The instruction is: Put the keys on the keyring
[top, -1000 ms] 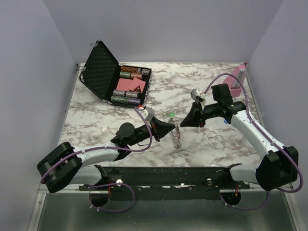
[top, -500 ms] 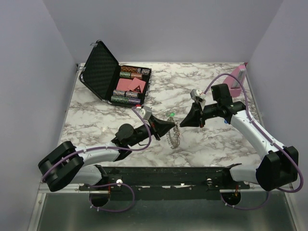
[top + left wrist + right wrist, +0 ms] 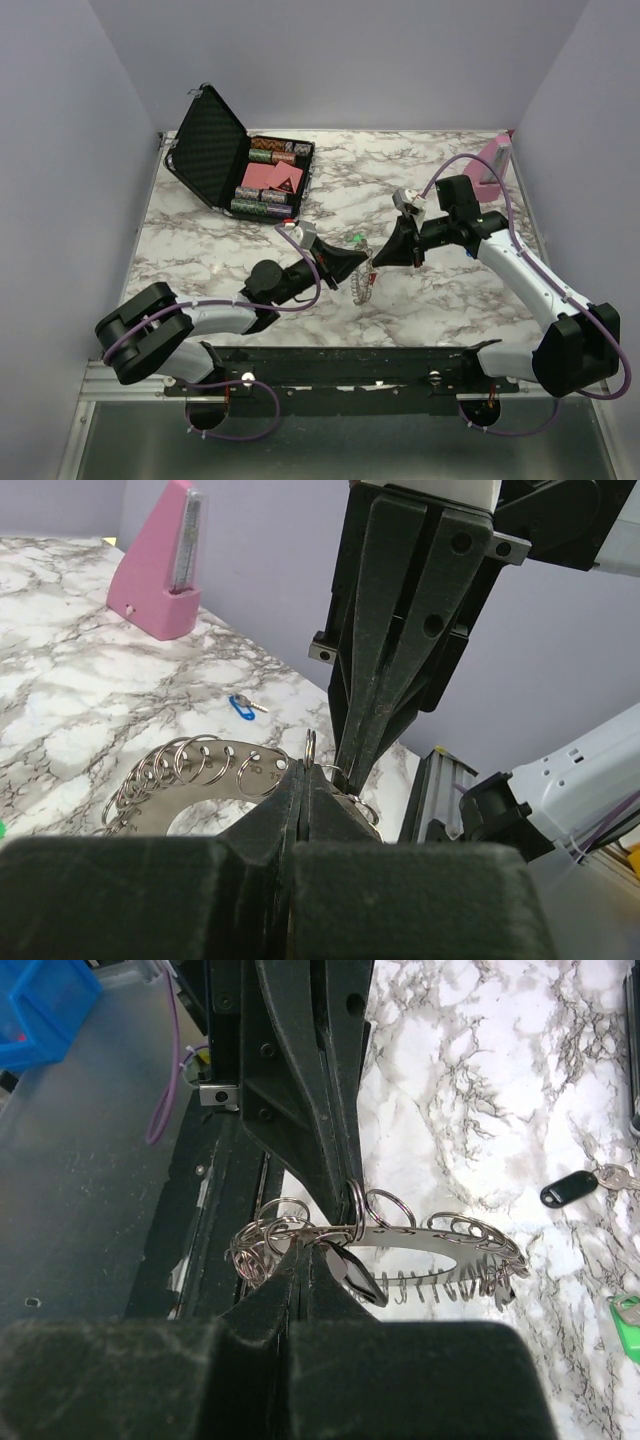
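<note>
The keyring (image 3: pixel 420 1232), a flat silvery oval hung with many small split rings, is held off the surface (image 3: pixel 200 260) above its near middle, pinched between both arms. The left end effector (image 3: pixel 303 778) is clamped shut on the oval's edge. The right end effector (image 3: pixel 300 1252) has just closed. A second ago it was already almost at this spot with its jaws slightly parted; now it meets the left one tip to tip, shut on what looks like one of the small rings. A dark glossy drop hangs just beside its tips, and I cannot tell whether that is a key head. Meanwhile the left arm has carried the keyring up and away from the near edge to meet it.

My reading is that the keyring is now braced at two points, ready for a split ring to be worked open, but no loose key is clearly in hand. The green key (image 3: pixel 357 238) lies on the surface just beyond the meeting point, with the black key (image 3: pixel 565 1190) near it. The blue key (image 3: pixel 243 707) lies farther right, by the right arm.

The open case (image 3: pixel 215 150) sits at the far left corner and the pink stand (image 3: pixel 490 165) at the far right corner, both well apart from the work. The near edge lies close below the keyring, so the freer room is toward the far edge and the left.
</note>
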Controlling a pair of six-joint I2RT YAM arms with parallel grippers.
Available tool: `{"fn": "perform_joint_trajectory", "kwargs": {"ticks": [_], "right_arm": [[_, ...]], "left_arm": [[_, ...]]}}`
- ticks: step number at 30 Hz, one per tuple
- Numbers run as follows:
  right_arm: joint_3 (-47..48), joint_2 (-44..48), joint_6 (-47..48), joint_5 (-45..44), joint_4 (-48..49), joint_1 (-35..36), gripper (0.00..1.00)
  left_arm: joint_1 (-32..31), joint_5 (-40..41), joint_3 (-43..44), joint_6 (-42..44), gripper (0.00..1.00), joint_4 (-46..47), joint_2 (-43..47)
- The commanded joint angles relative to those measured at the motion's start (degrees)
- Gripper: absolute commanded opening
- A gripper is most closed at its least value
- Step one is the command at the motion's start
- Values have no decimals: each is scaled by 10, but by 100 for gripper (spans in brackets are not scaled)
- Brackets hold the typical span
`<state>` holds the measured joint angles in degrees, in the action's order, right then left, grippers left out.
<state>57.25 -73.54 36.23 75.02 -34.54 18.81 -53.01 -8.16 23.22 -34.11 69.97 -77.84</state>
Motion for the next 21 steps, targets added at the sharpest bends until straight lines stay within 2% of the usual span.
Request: {"fn": "perform_joint_trajectory", "kwargs": {"ticks": [1, 4, 8, 16, 21], "right_arm": [[-7, 6, 15, 9, -15, 6, 1], [-4, 7, 16, 8, -18, 6, 3], [13, 9, 43, 15, -51, 2, 28], [27, 13, 73, 41, -90, -26, 31], [1, 9, 13, 46, -28, -25, 33]], "left_arm": [[-5, 10, 14, -17, 0, 90, -15], [-5, 2, 9, -19, 0, 109, -22], [-3, -21, -6, 6, 0, 110, -14], [18, -97, -44, 24, 0, 108, 9], [25, -135, -43, 29, 0, 112, 11]]}}
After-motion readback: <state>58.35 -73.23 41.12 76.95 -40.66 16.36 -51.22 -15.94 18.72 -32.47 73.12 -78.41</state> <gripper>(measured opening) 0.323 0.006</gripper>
